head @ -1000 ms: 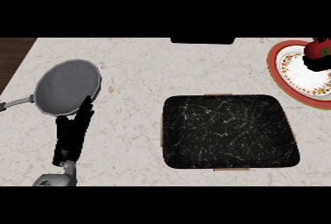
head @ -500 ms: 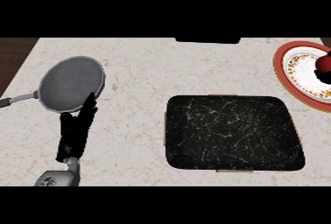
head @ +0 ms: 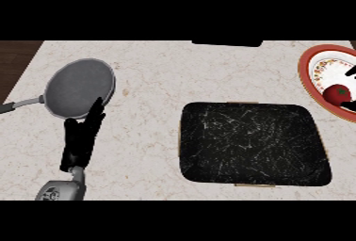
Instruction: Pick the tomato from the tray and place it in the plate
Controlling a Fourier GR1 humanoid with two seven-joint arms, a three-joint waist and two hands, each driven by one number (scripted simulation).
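The red tomato (head: 338,92) lies on the red-rimmed white plate (head: 306,70) at the counter's far right, partly cut by the view's edge. Of my right hand (head: 351,71) only dark fingertips show at the right border, above and below the tomato and spread apart from it. The black tray (head: 254,143) sits in the middle right with nothing in it. My left hand (head: 82,136) rests open at the lower left, fingers straight and pointing up.
A grey frying pan (head: 78,88) lies at the upper left, its handle running off to the left, right by my left hand's fingertips. A dark object (head: 227,43) sits at the counter's back edge. Bare marble counter (head: 201,75) spreads between pan and plate.
My right hand, which covered the tomato over the plate, has drawn back to the right edge. The tomato now lies uncovered on the plate. The left hand has not moved.
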